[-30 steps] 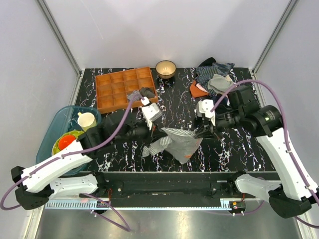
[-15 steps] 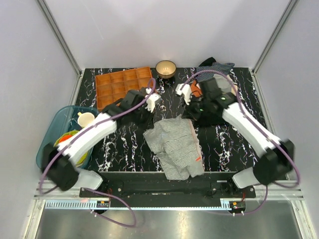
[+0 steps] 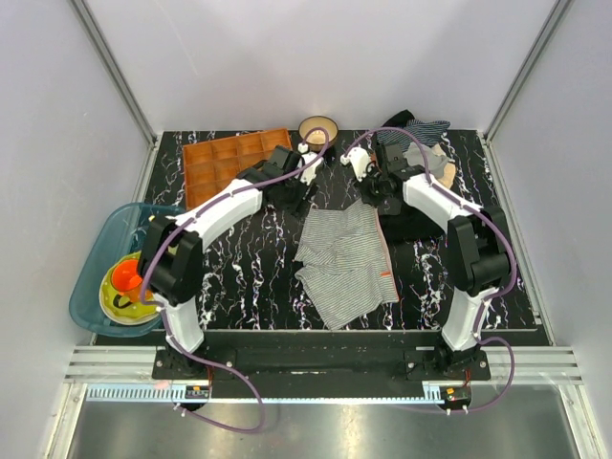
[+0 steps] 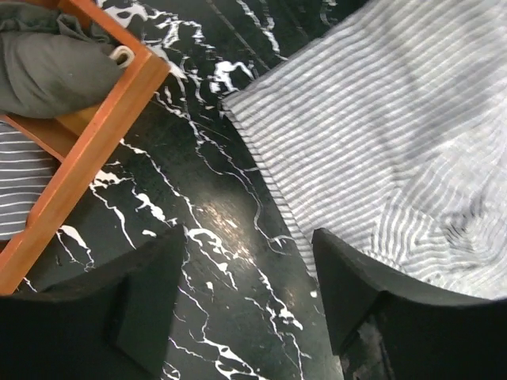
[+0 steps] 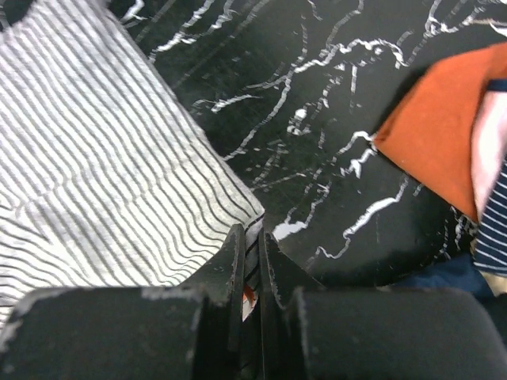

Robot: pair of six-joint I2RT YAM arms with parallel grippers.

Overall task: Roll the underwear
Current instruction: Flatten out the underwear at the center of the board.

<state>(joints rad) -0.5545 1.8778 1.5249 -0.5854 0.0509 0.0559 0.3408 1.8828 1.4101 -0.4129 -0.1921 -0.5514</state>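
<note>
At centre: underwear flat | left claw open, empty | right claw seemingly pinching corner

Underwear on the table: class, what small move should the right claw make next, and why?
Probably open the right claw and release the far corner. The underwear lies spread flat on the table, the left claw is open above the tabletop beside the cloth's edge, and only the right one is shut on the fabric. A roll likely needs a fresh grip at one edge.
</note>
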